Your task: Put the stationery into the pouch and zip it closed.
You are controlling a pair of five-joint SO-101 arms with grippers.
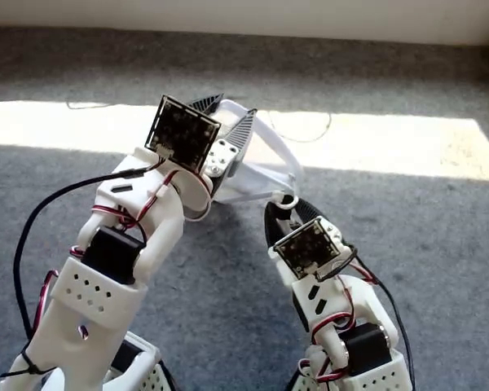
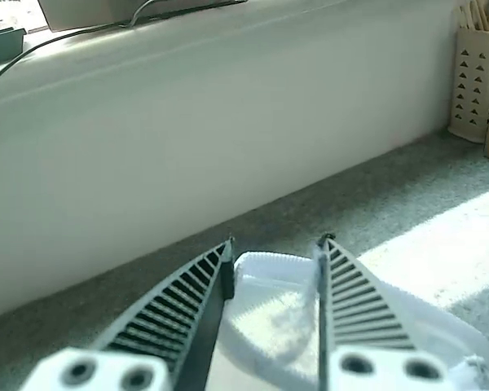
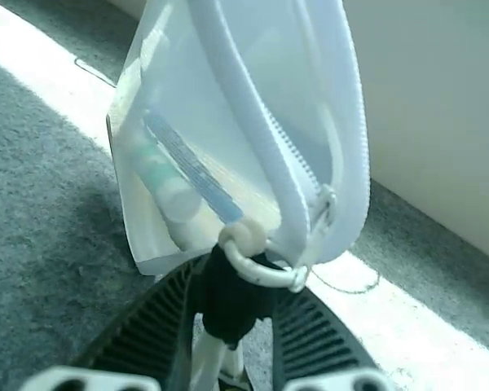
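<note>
Left end effector point(image 2: 277, 241) on pouch point(image 2: 269, 322); perforated holder point(image 2: 479, 81) beyond, against wall point(image 2: 228, 130).

- Pouch point(image 3: 171, 90): white, see-through mesh. Zipper point(image 3: 257, 130) white, ring point(image 3: 257, 269) off-white, pull tab point(image 3: 228, 305) white.
- Inside it: slim stick point(image 3: 191, 167) blue; tube point(image 3: 159, 179) mint green and white.
- Left gripper point(image 2: 275, 241), right gripper point(image 3: 232, 281): fingers point(image 2: 175, 309) dark grey with slatted ribs; bases white.
- Arms point(image 1: 130, 244): white shells, black motors, red-black-white wires.
- Carpet point(image 1: 228, 301): flecked grey, one pale sunlit band.
- Holder point(image 2: 479, 77): cream, rows of triangle holes.
</note>
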